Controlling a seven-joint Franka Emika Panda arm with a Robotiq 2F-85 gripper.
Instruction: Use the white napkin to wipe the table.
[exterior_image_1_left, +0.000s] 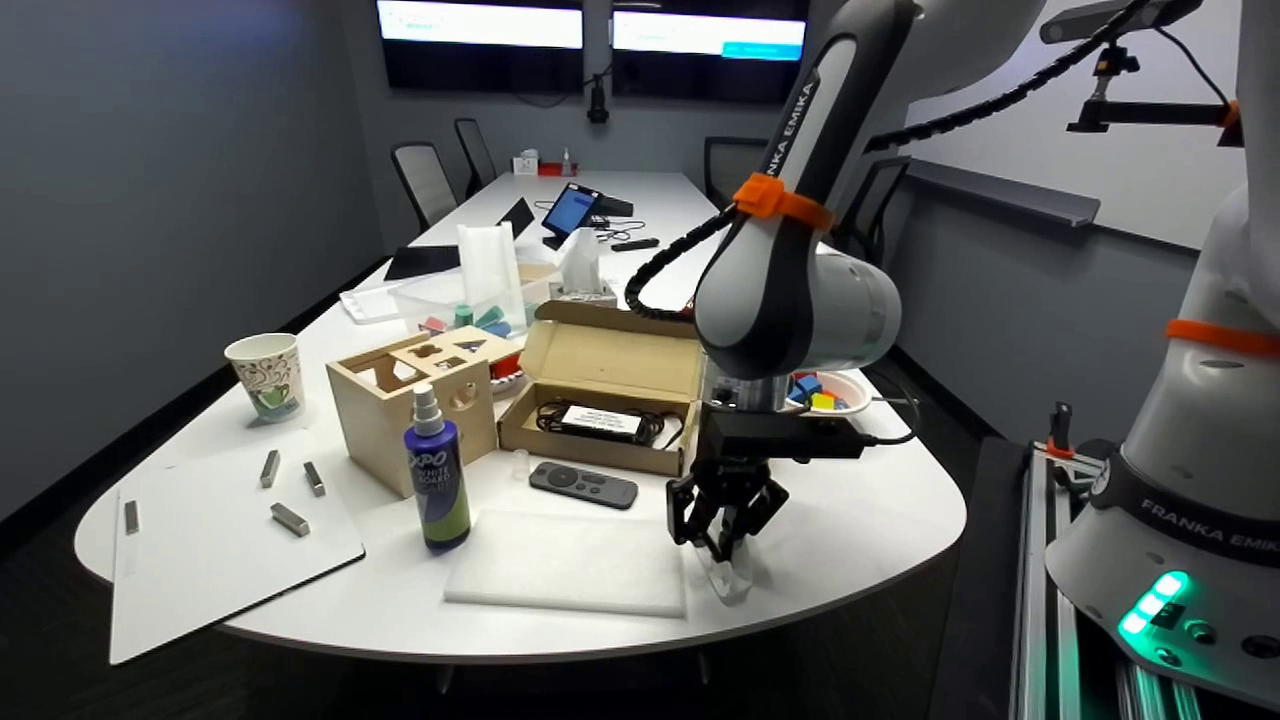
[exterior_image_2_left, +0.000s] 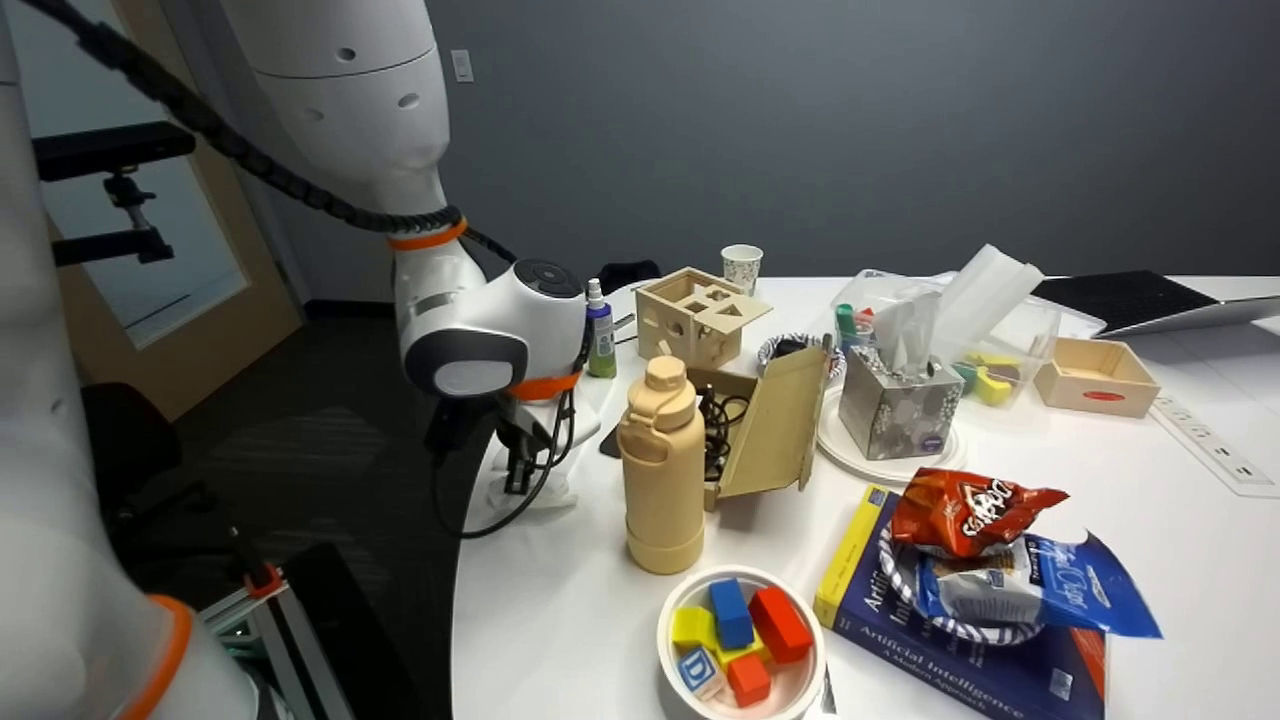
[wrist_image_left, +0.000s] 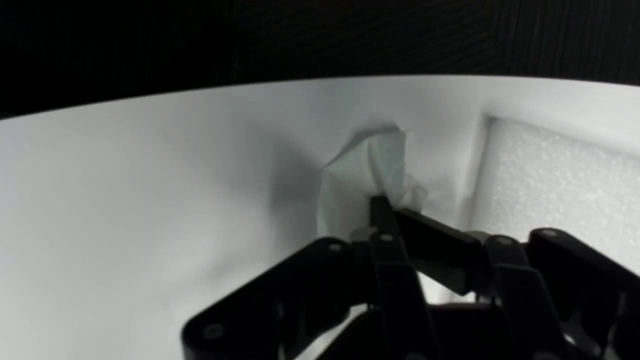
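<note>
The white napkin (exterior_image_1_left: 733, 582) is a small crumpled wad at the near edge of the white table (exterior_image_1_left: 850, 540). My gripper (exterior_image_1_left: 722, 548) points down with its fingertips together on the napkin. In the wrist view the napkin (wrist_image_left: 347, 187) bunches out from the closed fingertips (wrist_image_left: 391, 206) and lies low over the table (wrist_image_left: 150, 200); whether it presses on the top is hard to tell. In an exterior view the napkin (exterior_image_2_left: 548, 497) shows under the gripper (exterior_image_2_left: 518, 482), partly hidden by the arm and its cable.
A flat white sheet (exterior_image_1_left: 570, 562) lies beside the napkin. A spray bottle (exterior_image_1_left: 437, 480), remote (exterior_image_1_left: 583, 484), open cardboard box (exterior_image_1_left: 600, 400) and wooden box (exterior_image_1_left: 410, 420) stand behind it. A tan bottle (exterior_image_2_left: 663, 470) and bowl of blocks (exterior_image_2_left: 668, 660) are near the arm. The table edge (wrist_image_left: 320, 82) is close.
</note>
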